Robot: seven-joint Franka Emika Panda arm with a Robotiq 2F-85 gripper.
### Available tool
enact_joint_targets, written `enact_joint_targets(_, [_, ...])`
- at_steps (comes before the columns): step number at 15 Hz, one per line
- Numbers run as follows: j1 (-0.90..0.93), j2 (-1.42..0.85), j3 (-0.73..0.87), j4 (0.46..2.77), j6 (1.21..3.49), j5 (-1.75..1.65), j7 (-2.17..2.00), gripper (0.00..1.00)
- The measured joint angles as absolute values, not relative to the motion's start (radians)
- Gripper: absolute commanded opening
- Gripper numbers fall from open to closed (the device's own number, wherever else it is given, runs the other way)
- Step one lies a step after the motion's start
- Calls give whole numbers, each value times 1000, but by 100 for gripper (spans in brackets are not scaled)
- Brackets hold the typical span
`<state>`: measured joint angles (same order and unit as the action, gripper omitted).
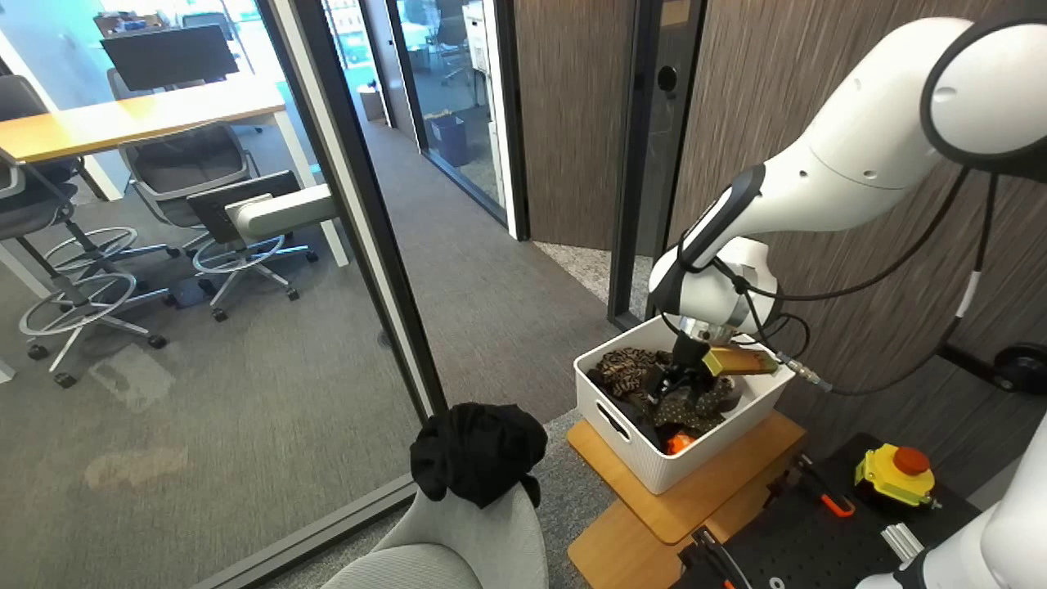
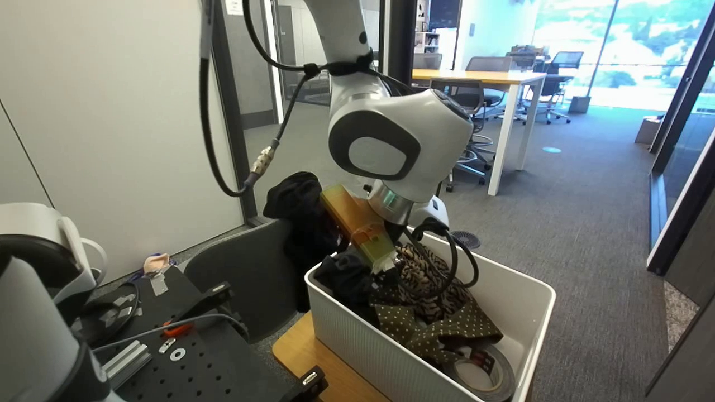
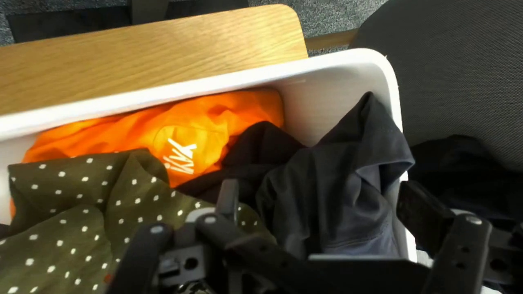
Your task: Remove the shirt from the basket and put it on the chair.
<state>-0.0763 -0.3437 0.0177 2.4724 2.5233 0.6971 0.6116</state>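
Catching soft sheen on dark cloth (image 3: 335, 175) under the claw (image 3: 320, 200) now, matt weave on the chair (image 3: 449, 77) near it, smooth-rimmed plastic on the basket (image 3: 184, 91) below, grained wood on the worktop (image 3: 163, 61) underneath!

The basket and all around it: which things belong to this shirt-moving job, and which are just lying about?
Belong to the job:
basket
chair
shirt, probably the dark one between the open jaws in the wrist view

Just lying about:
tape
red button
desk
office chair

There's one basket (image 2: 360, 339), one shell chair (image 1: 497, 533) — and one red button (image 1: 910, 460).
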Motion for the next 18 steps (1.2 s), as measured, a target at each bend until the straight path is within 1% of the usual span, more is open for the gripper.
enact_joint_targets(7, [-121, -470, -52, 2346, 2523, 680, 611, 100])
enact_joint_targets(14, [-165, -531, -121, 2279, 2512, 677, 613, 100])
enact_joint_targets(18, [-183, -548, -132, 2260, 2493, 677, 626, 100])
